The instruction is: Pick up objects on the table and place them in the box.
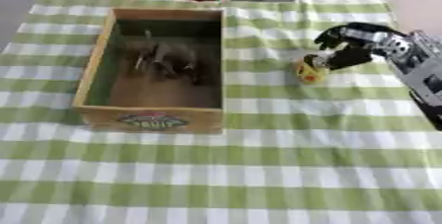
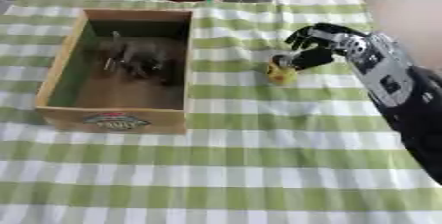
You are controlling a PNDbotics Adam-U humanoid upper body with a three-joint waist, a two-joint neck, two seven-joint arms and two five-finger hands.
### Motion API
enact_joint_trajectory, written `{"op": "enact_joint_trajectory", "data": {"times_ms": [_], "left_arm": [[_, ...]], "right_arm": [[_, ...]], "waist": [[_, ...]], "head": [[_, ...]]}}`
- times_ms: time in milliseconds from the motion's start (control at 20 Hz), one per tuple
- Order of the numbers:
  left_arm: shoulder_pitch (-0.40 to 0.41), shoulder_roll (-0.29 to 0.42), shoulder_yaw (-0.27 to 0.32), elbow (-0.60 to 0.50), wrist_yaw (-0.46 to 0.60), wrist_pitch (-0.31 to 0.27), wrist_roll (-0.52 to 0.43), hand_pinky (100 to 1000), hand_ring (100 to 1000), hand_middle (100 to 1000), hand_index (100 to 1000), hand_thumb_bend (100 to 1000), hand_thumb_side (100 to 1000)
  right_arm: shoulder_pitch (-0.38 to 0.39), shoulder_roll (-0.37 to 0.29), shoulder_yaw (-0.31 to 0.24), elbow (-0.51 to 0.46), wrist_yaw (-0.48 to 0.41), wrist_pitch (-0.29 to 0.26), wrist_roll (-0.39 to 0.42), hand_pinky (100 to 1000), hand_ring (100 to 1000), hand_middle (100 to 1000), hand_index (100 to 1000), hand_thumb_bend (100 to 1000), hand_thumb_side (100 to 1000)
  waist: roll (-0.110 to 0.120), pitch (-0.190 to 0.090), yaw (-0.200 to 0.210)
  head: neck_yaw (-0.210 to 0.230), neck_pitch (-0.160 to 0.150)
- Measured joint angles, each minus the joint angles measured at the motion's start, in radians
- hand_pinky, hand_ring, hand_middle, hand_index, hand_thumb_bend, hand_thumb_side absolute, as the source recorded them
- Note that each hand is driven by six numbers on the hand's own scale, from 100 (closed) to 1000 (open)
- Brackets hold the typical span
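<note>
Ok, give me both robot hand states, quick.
Left robot hand: not in view.
Right robot hand: open, at the small yellow object on the tablecloth; grip itself cannot be told.

The right hand (image 2: 324, 45) has black fingers (image 2: 302, 34) with silver joints, on a grey, boxy forearm (image 2: 380, 72).

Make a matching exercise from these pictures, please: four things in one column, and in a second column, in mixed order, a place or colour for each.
Things:
1. wooden box
2. small yellow object
3. right hand
4. tablecloth

Descriptions:
A. green and white checks
B. at the yellow object, hand open
C. left part of the table, grey things inside
D. on the cloth, right of the box

Pairs: 1-C, 2-D, 3-B, 4-A
</note>
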State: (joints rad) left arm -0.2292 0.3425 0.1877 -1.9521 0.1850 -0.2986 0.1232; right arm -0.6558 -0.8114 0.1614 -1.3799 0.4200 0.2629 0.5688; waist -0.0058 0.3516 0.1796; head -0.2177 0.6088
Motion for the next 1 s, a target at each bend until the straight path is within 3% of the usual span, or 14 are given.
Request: {"op": "enact_joint_trajectory", "data": {"times_ms": [800, 1000], "left_arm": [[0.0, 0.0, 0.0, 0.0, -0.003, 0.002, -0.002, 469, 567, 624, 747, 100, 852], [0.0, 0.0, 0.0, 0.0, -0.006, 0.003, -0.002, 469, 567, 624, 747, 100, 852]], "right_arm": [[0.066, -0.03, -0.04, -0.142, -0.097, 0.014, -0.067, 812, 897, 785, 916, 298, 608], [0.09, -0.042, -0.041, -0.16, -0.103, 0.007, -0.059, 829, 930, 824, 949, 394, 601]], "waist": [[-0.003, 0.006, -0.001], [-0.003, 0.007, -0.001]], "head": [[0.005, -0.004], [0.006, -0.004]]}}
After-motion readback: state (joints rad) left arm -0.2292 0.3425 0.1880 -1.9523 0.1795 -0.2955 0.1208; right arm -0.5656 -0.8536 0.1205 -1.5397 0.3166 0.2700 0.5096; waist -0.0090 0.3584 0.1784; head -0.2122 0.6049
